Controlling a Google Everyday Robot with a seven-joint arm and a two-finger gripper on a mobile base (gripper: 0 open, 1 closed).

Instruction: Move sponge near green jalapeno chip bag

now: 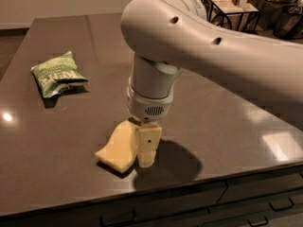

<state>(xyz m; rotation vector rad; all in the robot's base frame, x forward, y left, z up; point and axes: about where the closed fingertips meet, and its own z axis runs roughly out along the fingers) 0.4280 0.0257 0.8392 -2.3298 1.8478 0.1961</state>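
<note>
The sponge point(118, 145) lies near the front edge of the table point(227, 122). It is a thick, pale yellow slab of soft foam with a matte face and a curving, wavy outline. It sits at a slant, with its lower left corner down on the tabletop and a dark shadow under it. Its right side is up against the gripper point(147, 150).

The gripper points straight down from a fat, smooth, off-white arm point(199, 37) that sweeps in from the right and fills much of the upper view. What shows of the gripper is a cream, blocky, hard-looking piece with one small black dot on its face. It reaches down to the tabletop or very near it. It overlaps the sponge's right edge and seems to touch it. I cannot tell from here whether the gripper is wide, narrow or clamped on the foam. Just above it is a rounded white wrist collar point(151, 109) with a small patch of fine grille holes.

The green jalapeno chip bag point(57, 74) is well apart from the sponge, back towards the table's left side. It is a crinkled, shiny light-green foil packet with white lettering, lying flat.

The table is dark brown and glossy and shows pale reflections. Dark drawer fronts point(189, 202) with handles run below its front edge.
</note>
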